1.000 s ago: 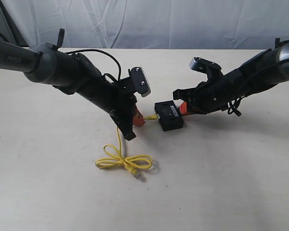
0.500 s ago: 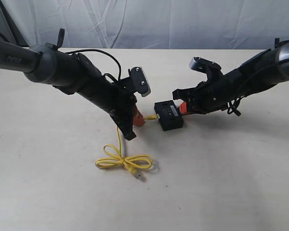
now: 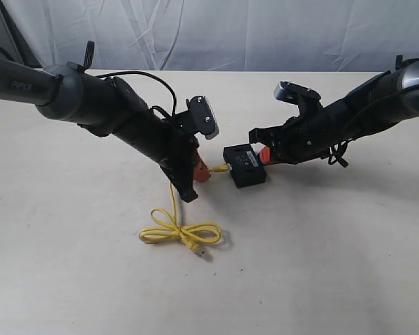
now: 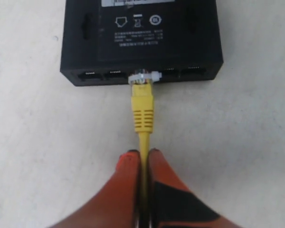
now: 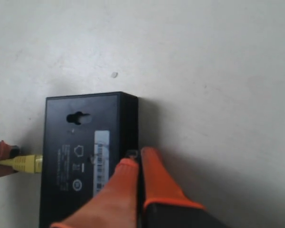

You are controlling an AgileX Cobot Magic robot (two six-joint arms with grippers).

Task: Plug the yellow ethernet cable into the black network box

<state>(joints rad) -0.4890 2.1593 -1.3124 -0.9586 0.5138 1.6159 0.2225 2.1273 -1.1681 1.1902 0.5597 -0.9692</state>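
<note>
Seating yellow ethernet cable (image 4: 142, 111) plug into black network box (image 4: 141, 42) port, left gripper (image 4: 142, 164) pinching cord, right gripper (image 5: 137, 164) closed empty bracing box; next, likely release.

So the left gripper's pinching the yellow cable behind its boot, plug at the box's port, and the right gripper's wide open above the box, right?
Not quite: the right gripper is shut, tips against the box's right edge, per the right wrist view. The left gripper does pinch the cable behind its boot, plug at the port.
</note>
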